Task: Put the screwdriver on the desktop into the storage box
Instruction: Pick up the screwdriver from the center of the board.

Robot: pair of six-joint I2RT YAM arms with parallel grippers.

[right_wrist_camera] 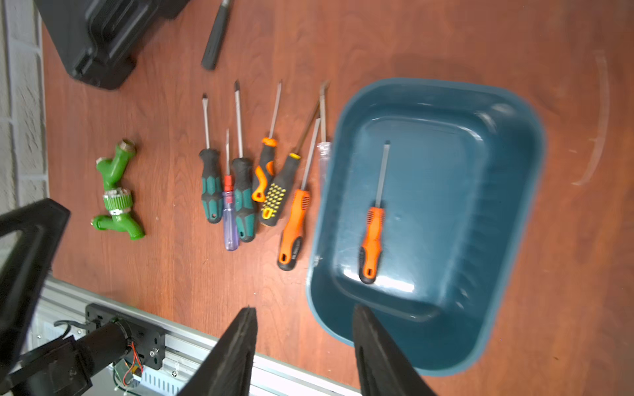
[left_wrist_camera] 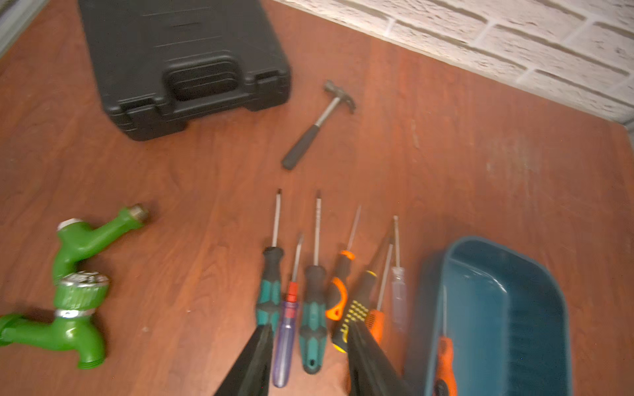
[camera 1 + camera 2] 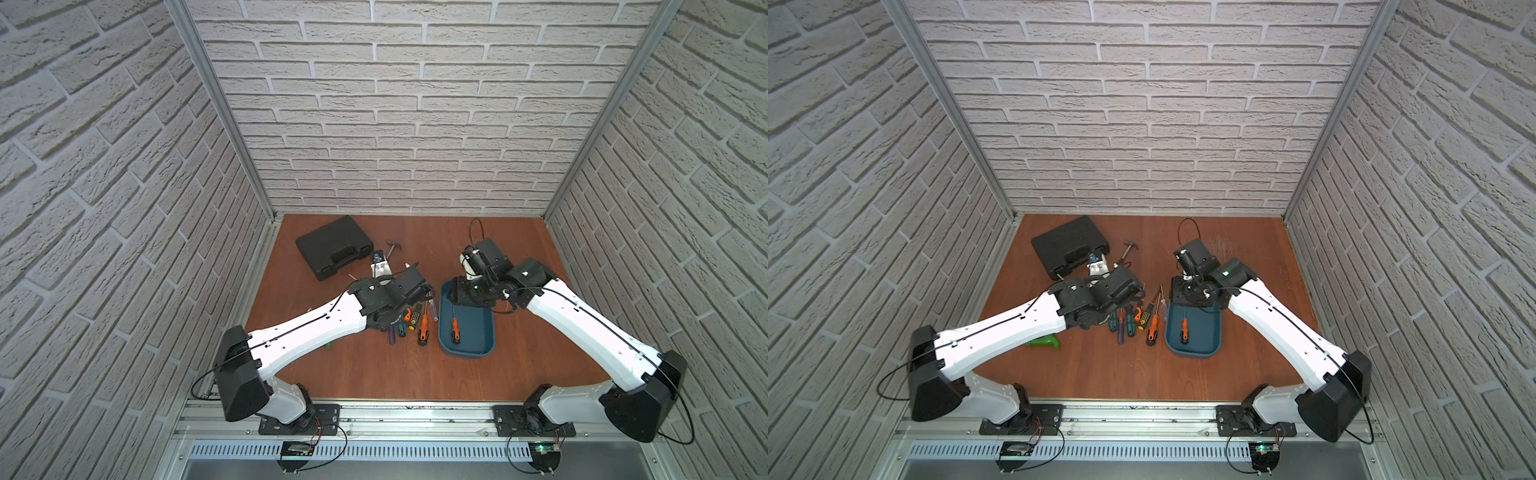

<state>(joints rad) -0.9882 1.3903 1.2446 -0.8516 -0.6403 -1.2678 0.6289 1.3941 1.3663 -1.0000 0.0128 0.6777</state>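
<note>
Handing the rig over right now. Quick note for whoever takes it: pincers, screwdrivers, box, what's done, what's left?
Pincers: left pincer open, empty, above the handles of the seven screwdrivers lined up on the desktop. The right pincer is open, empty, over the far end of the storage box.
Done: one orange-handled screwdriver lies flat in the storage box.
Left: those seven, side by side next to the box, clear-handled one nearest its rim.
Leave the black tool case, hammer and green tap.
</note>
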